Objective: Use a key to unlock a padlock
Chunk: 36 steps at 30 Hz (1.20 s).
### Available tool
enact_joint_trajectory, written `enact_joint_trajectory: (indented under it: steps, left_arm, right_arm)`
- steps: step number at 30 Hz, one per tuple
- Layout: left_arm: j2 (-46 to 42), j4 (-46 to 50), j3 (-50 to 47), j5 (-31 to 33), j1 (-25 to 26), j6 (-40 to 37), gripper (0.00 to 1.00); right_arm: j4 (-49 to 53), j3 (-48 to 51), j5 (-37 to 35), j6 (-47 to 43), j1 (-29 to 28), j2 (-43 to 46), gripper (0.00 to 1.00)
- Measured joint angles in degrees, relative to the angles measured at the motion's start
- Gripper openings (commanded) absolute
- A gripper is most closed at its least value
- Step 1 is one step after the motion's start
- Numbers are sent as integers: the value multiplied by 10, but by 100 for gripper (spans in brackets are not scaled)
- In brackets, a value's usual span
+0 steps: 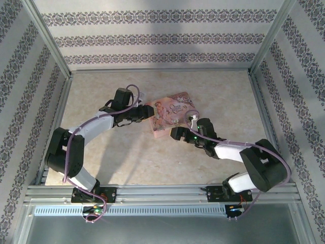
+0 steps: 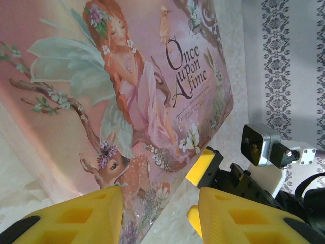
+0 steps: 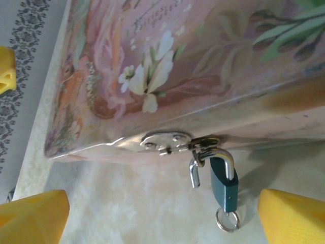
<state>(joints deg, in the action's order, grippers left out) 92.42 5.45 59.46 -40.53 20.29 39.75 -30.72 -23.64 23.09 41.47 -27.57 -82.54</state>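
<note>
I see open tabletop (image 1: 127,157) on near side between arm bases, plus clear strip behind pink tin (image 1: 170,113). Tin sits mid-table, blocking straight path between grippers. Left gripper (image 1: 147,113) crowds tin's left end; right gripper (image 1: 175,133) just beside its near edge. From right wrist: bare table between spread fingers (image 3: 30,216), padlock (image 3: 224,188) hanging off hasp there, tin wall close behind. Patterned walls (image 1: 152,38) shut in three sides.

Behind the left pincer (image 1: 148,113) and the right pincer (image 1: 174,133), both arms (image 1: 96,124) are black joint blocks and white shells, each with a lilac cable (image 1: 133,86) looped over it. The fingers (image 2: 86,216) are bright yellow wedges with moulded hollows.
</note>
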Motion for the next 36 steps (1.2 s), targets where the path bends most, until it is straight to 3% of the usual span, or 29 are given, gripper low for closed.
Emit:
enact_joint_trajectory:
  steps: [10,25,33,36]
  left_arm:
    - [42,-6,21,-10,10,0,43]
    - [47,-8,22,-11,11,0,43]
    - [47,-8,22,-11,11,0,43]
    - [47,-8,22,-11,11,0,43]
  right_arm:
    - [-9,-39,-28,7,-29,-48,95]
    - [26,-40,-66,18,-57,-12,92]
    - [27,-40,-66,16,-57,-8,84]
    - [27,-40,-66,17,-57,-8,75]
